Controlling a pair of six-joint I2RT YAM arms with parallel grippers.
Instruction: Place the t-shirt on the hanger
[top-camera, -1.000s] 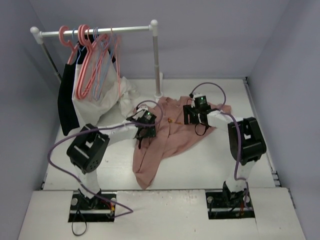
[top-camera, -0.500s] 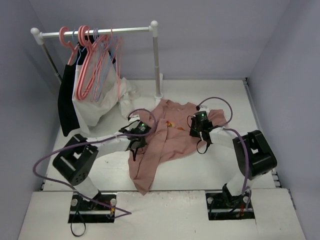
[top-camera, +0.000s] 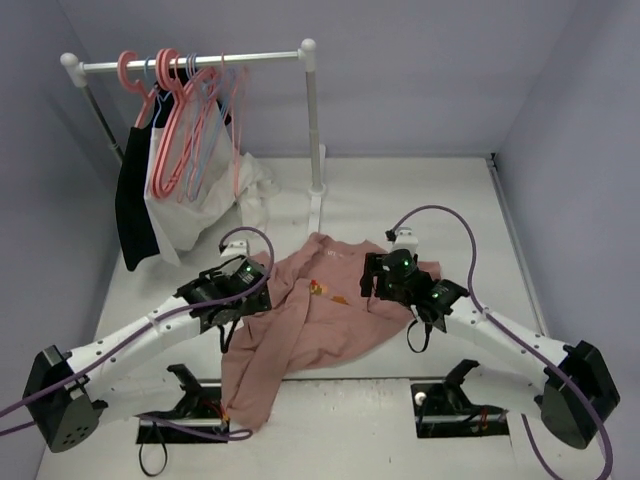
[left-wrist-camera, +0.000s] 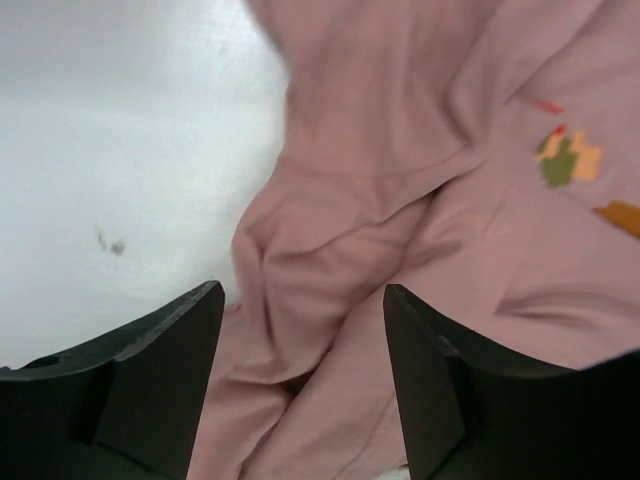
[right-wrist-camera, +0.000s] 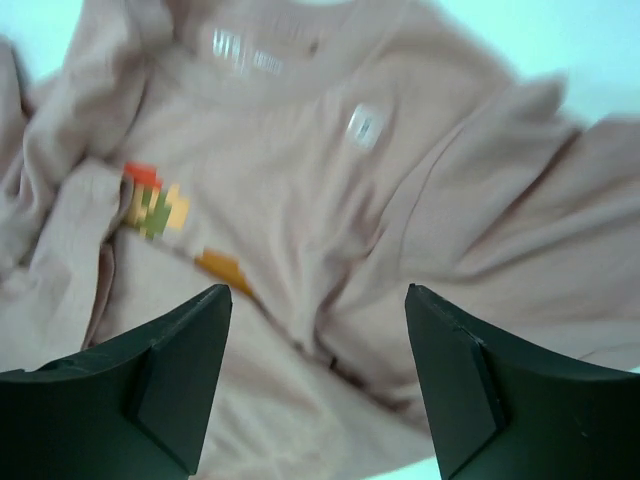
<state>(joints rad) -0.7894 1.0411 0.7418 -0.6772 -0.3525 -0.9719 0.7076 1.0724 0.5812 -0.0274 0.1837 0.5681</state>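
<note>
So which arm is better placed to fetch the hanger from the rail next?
Probably the left. The pale-pink hanger hangs on the rail at the far left, on that arm's side. The left gripper is open above the left edge of the t-shirt; the right gripper, also open, sits farther away.

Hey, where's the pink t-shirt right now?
Top view: the t-shirt lies crumpled on the table, between the left hand and the right hand, in front of the clothes rack.

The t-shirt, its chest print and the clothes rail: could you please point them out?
t-shirt (top-camera: 330, 330): top view, the middle of its front.
chest print (right-wrist-camera: 155, 205): right wrist view, the red and yellow patch.
clothes rail (top-camera: 265, 58): top view, the bare right stretch of its bar.
</note>
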